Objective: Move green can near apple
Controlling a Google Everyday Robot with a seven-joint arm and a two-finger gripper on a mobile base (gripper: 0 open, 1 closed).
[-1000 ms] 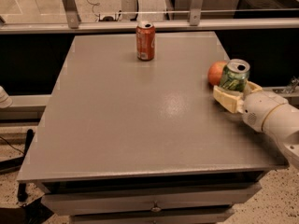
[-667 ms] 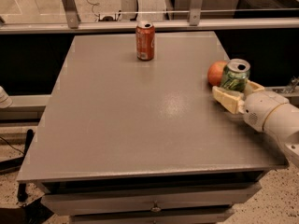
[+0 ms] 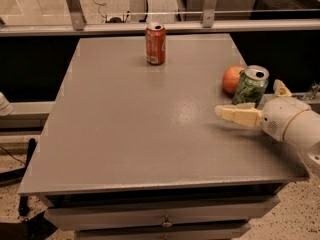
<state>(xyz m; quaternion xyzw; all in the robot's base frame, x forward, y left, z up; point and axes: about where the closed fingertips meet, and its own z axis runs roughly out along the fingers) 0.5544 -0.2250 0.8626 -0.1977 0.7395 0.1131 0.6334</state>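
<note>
In the camera view, the apple sits on the grey table near the right edge, and everything else is placed from it. The green can stands right beside the apple on its right, its side against the fruit, and its silver top leans a little away from upright. The end effector comes in from the right, in front of and to the right of the apple. It is released: its pale fingers are spread wide. One finger lies low over the table just in front of the can's base, and the other pokes up behind the can on the side away from the apple. The white arm runs off past the table's right edge. An orange can stands upright well apart from the apple, far back and to the left.
</note>
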